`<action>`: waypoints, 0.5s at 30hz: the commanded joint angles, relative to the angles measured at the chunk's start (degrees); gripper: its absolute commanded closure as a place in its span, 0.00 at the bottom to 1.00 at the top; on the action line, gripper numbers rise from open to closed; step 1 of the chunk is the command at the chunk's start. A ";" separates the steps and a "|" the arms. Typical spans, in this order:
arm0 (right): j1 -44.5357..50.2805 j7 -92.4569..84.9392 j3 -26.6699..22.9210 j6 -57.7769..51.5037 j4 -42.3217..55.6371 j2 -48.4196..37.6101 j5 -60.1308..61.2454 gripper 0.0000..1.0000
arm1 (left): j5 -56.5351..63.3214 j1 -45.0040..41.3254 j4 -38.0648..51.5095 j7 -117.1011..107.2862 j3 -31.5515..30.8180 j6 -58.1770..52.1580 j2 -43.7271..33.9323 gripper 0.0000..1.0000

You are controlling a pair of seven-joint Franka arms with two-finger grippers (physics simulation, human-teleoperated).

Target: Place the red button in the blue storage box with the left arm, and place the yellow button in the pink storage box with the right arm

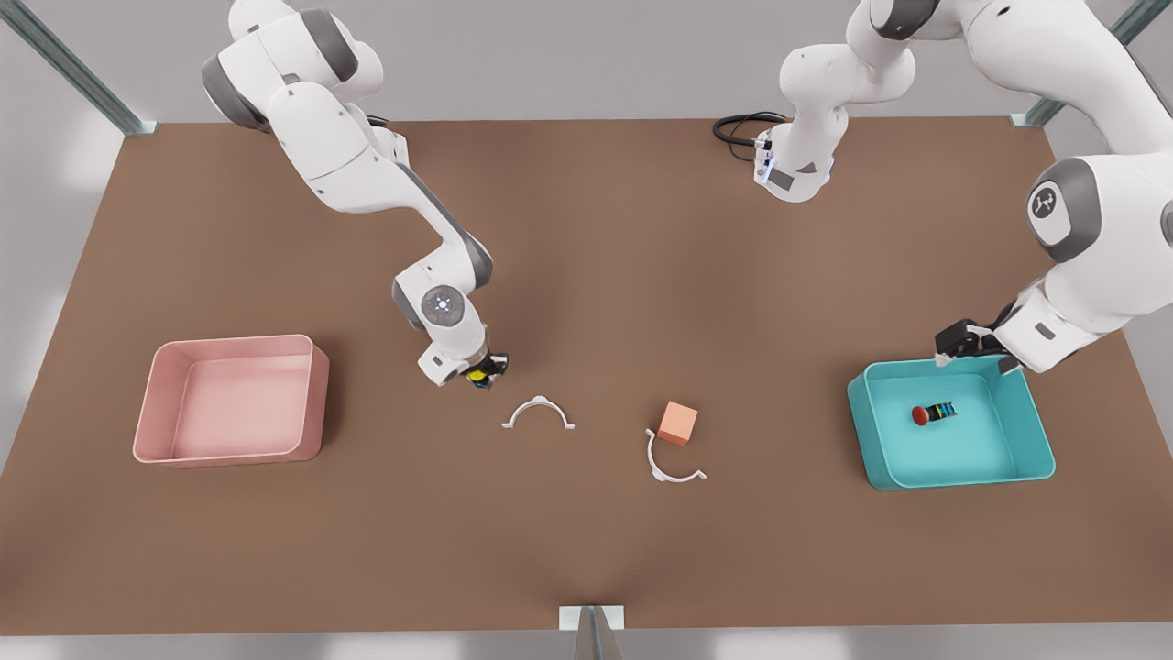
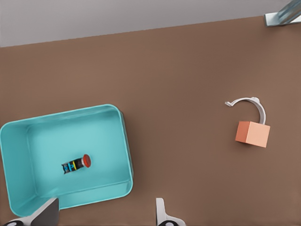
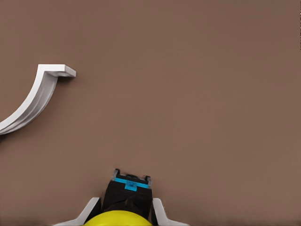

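Trouble could come if the right gripper, squeezing the yellow button, lets it slip on the way to the pink storage box, well off to its side. The right wrist view shows its fingers pinching the button's dark base beside a white curved clip. The left gripper hangs spread wide over the blue storage box; the red button lies inside, tipped over. An orange cube sits farther off.
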 commanded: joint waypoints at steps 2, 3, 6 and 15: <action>-0.03 0.13 0.01 0.39 0.34 -0.21 -0.06 0.52 | -0.03 0.04 0.03 -5.41 -0.02 -0.72 -0.07 0.00; -0.03 0.13 0.01 0.47 0.43 -0.38 -0.06 0.52 | -0.03 0.04 0.03 -5.41 -0.02 -0.72 -0.07 0.00; -0.55 0.04 -0.08 0.21 0.95 -3.63 -0.06 0.52 | 0.06 -0.04 0.03 -5.41 -0.02 -0.81 -0.07 0.00; -20.50 -19.29 1.68 -9.98 -4.67 -17.43 0.03 0.52 | -0.12 -0.39 0.03 -5.41 -0.11 -0.72 -0.07 0.00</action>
